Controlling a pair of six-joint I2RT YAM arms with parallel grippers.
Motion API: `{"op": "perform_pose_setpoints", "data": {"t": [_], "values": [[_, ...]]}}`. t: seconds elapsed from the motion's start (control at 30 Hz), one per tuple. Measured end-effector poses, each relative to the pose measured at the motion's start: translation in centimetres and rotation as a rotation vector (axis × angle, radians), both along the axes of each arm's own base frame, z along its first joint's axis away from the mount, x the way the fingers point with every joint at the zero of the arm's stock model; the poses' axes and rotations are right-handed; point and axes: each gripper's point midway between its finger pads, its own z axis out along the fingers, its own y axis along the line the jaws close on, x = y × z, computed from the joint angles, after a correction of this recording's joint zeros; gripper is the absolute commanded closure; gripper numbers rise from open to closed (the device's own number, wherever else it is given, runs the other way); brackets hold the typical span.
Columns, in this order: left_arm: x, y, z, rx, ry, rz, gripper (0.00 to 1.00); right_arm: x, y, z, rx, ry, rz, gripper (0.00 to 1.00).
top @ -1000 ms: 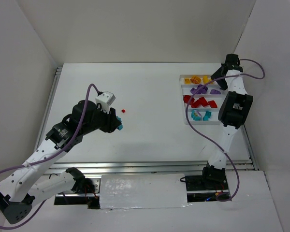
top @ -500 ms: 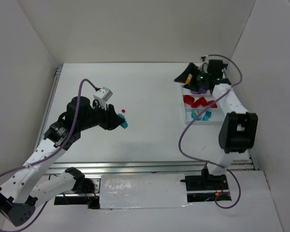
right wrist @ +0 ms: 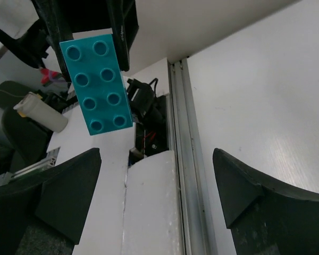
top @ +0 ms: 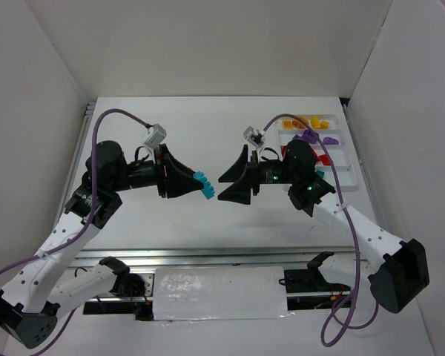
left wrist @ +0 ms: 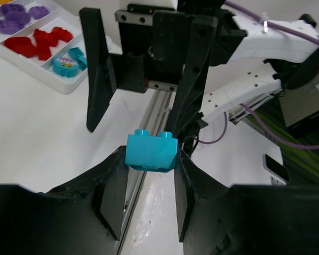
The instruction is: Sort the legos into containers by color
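My left gripper (top: 201,185) is shut on a teal lego (top: 203,185) and holds it in the air above the middle of the table; in the left wrist view the lego (left wrist: 151,151) sits pinched at the fingertips. My right gripper (top: 221,189) is open and faces it, a short gap away; the lego is out ahead of its fingers, not between them. In the right wrist view the lego (right wrist: 97,85) hangs studs-on at upper left, beyond the open gripper (right wrist: 157,156). The white tray (top: 348,158) at right holds yellow (top: 304,120), purple (top: 308,136), red (top: 285,152) and teal legos (top: 320,174).
The right arm's body crosses over the tray's near left part and hides some of it. The tray also shows in the left wrist view (left wrist: 69,85) at upper left. White walls enclose the table on the left, back and right. An aluminium rail runs along the near edge.
The left gripper has carried the teal lego right, towards the table's middle. The right arm has left the tray and swung left, and now faces the lego with open jaws.
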Motion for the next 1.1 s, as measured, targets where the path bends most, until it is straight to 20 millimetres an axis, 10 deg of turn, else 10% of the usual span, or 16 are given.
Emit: {"op": "perform_pose_setpoints", "data": {"t": [0.4,0.5,0.53,0.63,0.7,0.77,0.93,1.1], "values": [[-1.5,-0.6,1.3,-0.073,0.003,-0.101,1.00,-4.5,3.2,3.4,0.124,-0.039,0.127,0.18],[-1.5,-0.6,1.2,-0.074,0.009,-0.102,1.00,-4.9,3.6,4.0,0.148,-0.050,0.145,0.52],[-1.5,-0.7,1.2,-0.073,0.010,-0.102,1.00,-5.0,3.8,4.2,0.156,-0.054,0.149,0.97],[-1.6,-0.6,1.3,-0.077,0.005,-0.103,0.69,-4.7,4.1,4.2,0.158,-0.045,0.139,1.00],[-1.3,-0.5,1.1,-0.071,0.009,-0.087,0.01,-4.3,4.2,4.1,0.153,-0.042,0.119,1.00],[-0.2,-0.3,0.5,-0.048,0.030,-0.018,0.01,-3.5,4.3,3.7,0.139,-0.043,0.080,1.00],[4.8,2.5,-1.1,0.087,0.102,0.339,0.00,3.4,2.8,0.2,0.007,0.084,-0.225,1.00],[7.9,8.6,-3.0,0.247,0.111,0.734,0.00,16.3,-10.2,-8.5,-0.171,0.415,-0.869,1.00]]}}
